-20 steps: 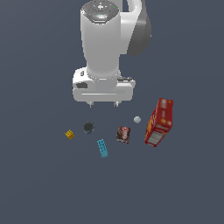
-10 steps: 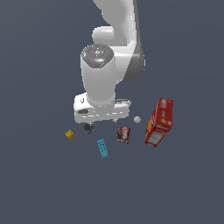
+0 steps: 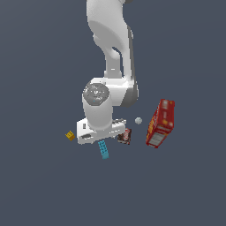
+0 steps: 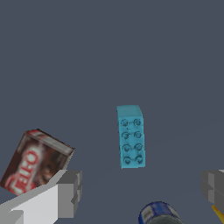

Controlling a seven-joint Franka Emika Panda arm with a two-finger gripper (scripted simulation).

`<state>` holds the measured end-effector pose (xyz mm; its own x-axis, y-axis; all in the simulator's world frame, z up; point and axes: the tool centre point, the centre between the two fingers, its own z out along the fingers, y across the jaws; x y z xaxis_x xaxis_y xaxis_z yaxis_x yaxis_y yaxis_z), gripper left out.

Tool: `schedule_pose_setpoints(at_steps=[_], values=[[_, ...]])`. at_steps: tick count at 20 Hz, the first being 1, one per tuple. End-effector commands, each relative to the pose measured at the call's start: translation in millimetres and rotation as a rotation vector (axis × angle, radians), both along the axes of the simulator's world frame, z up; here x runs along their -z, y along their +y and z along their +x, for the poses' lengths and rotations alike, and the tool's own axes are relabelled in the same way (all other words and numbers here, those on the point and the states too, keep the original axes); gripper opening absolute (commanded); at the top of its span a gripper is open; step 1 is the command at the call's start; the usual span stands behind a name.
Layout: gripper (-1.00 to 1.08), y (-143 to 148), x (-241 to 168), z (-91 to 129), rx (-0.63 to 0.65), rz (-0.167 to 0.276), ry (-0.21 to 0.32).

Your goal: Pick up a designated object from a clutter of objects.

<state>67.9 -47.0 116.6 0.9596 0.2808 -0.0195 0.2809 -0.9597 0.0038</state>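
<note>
The cyan studded brick [image 4: 130,136] lies flat on the grey floor, and it also shows in the exterior view [image 3: 104,150] just below the robot's hand. My gripper [image 4: 141,188] is open and empty. Its two grey fingers [image 4: 70,192] stand wide apart, above the brick and a little short of it. In the exterior view the gripper [image 3: 100,137] sits low over the clutter, right at the brick's far end. The fingertips themselves are hidden there by the white hand.
A dark-red box [image 4: 37,162] lies beside one finger, also in the exterior view [image 3: 125,136]. A round blue can sits between the fingers. A tiny yellow brick [image 3: 70,135], a small white ball [image 3: 138,120] and a tall red box [image 3: 161,122] lie around.
The arm has come down and forward over the clutter. The hand now hides the blue can in the exterior view and sits just above the cyan brick. The objects have not moved.
</note>
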Motion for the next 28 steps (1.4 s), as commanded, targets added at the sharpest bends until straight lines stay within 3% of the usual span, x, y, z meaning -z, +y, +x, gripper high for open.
schedule_pose_setpoints(at_steps=[1,28], values=[[1.0,-1,16,4,-0.023,0.004,-0.008],[1.0,-4,94,8,-0.06,0.01,-0.017]])
